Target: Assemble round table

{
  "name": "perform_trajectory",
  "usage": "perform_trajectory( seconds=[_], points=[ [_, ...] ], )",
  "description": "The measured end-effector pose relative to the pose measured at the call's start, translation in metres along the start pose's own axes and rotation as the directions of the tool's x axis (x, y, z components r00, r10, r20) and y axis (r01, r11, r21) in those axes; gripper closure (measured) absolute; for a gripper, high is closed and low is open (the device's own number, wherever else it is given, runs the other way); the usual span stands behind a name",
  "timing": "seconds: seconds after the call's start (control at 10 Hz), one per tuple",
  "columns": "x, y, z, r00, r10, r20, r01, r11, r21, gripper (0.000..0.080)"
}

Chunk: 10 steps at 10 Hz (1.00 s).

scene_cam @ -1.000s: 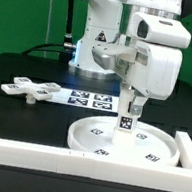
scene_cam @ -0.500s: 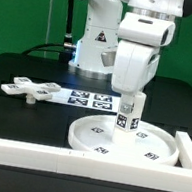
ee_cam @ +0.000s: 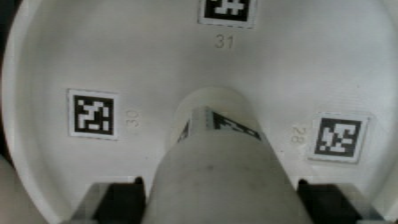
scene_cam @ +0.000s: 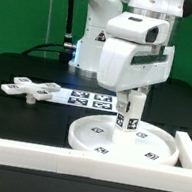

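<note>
The large round disc (scene_cam: 95,137) lies flat on the table inside the corner of the border walls. The short cylindrical post (scene_cam: 131,116) stands upright on its middle. My gripper (scene_cam: 134,98) comes straight down over the post and is shut on its upper part. In the wrist view the post (ee_cam: 222,160) fills the middle, with a black finger (ee_cam: 121,203) against each side, above the tagged disc (ee_cam: 107,60). The cross-shaped foot (scene_cam: 28,89) lies flat at the exterior view's left, apart from the gripper.
The marker board (scene_cam: 88,100) lies behind the disc, next to the foot. A white border wall (scene_cam: 24,151) runs along the front and another (scene_cam: 188,150) along the exterior view's right. The arm's base (scene_cam: 93,43) stands behind.
The wrist and hand have turned about the vertical axis over the post. The post stays upright on the disc's middle, its tags shifted slightly round. The foot has not moved.
</note>
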<state>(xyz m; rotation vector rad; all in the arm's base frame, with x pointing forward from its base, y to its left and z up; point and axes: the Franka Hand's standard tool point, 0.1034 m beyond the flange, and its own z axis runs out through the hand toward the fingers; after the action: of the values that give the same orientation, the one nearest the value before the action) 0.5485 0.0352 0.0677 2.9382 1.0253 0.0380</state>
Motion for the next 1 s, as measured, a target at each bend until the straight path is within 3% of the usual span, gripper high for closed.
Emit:
perform_trajectory(
  seconds=[0.2, 0.3, 0.5, 1.0],
  points=[
    [-0.0014, -0.0044, 0.0007, 0.957, 0.288, -0.021, -0.288, 0.958, 0.019, 0.039],
    [-0.0015, -0.0076, 0.0008, 0.882, 0.471, -0.015, -0.47, 0.882, 0.031, 0.039],
    [-0.002, -0.0086, 0.0013, 0.756, 0.655, -0.007, -0.655, 0.755, 0.028, 0.039],
    [-0.0027, -0.0077, 0.0015, 0.603, 0.798, 0.004, -0.797, 0.602, 0.044, 0.039]
  ],
)
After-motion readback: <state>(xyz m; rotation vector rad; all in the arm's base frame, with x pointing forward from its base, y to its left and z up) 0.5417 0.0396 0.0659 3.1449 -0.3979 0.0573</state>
